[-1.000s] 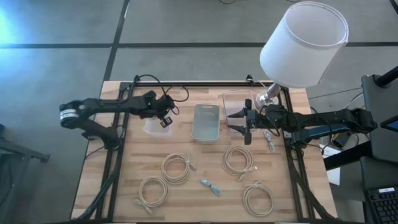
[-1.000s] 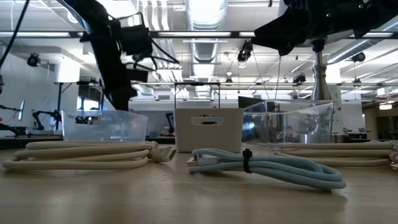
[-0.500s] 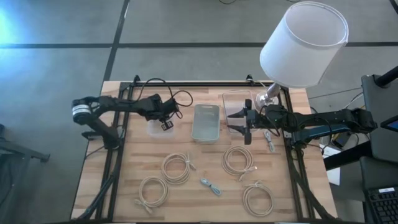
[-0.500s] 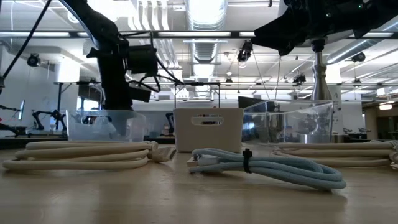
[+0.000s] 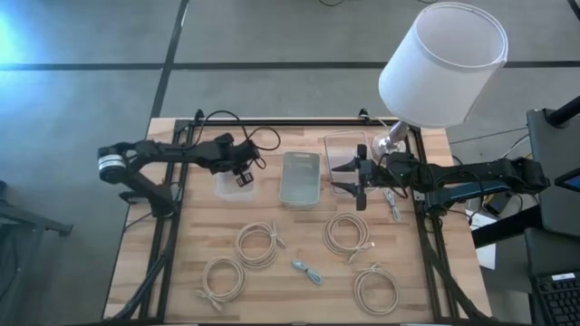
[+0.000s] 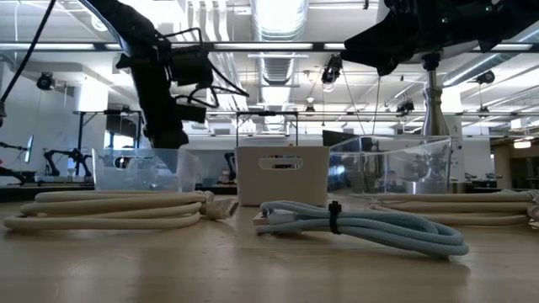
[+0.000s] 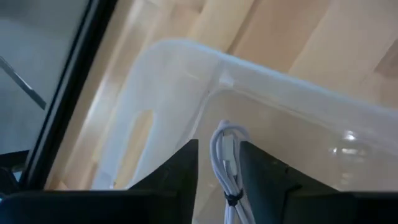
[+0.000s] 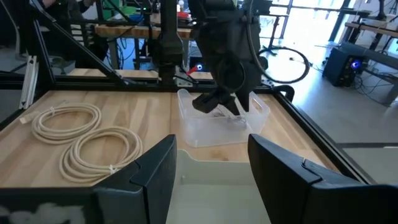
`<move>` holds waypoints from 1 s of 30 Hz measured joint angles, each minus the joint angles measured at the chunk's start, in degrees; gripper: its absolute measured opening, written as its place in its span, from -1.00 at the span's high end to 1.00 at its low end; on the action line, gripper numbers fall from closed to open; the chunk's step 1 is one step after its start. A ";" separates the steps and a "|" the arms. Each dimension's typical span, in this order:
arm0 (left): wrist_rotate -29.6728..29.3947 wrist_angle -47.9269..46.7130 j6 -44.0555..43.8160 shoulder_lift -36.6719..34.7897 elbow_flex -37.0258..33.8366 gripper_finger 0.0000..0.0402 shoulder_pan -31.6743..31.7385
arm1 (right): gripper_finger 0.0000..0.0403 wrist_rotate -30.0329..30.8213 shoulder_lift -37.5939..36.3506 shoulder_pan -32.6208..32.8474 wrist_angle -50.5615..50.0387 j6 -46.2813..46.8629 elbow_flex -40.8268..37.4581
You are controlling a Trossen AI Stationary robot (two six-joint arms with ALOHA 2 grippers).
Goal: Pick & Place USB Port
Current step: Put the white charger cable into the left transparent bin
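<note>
Hanging over the clear left-hand bin point(image 5: 227, 184), the left gripper point(image 7: 219, 180) has its 2 fingers opening over a bundled white USB cable point(image 7: 225, 163) above the bin's floor. The right gripper point(image 8: 211, 163) waits spread wide between the clear bin point(image 5: 344, 149) and the grey tray point(image 5: 301, 178).

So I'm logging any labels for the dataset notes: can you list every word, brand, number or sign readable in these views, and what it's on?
None can be read in any view.
The tan bin, the left clear bin, the right clear bin and the lamp shade show no printing.
The coiled cables carry no visible tags.
The left gripper and right gripper show no legible markings.
</note>
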 joint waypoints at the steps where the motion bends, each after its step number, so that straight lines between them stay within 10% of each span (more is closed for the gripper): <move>1: 0.00 0.00 -0.05 -0.57 0.11 0.37 -0.17 | 0.03 -0.02 -0.02 0.00 -0.12 0.27 -0.02; 30: 9.26 9.94 -3.98 -21.38 1.28 0.57 -14.94 | 0.06 -0.09 0.00 5.85 -40.09 21.90 6.49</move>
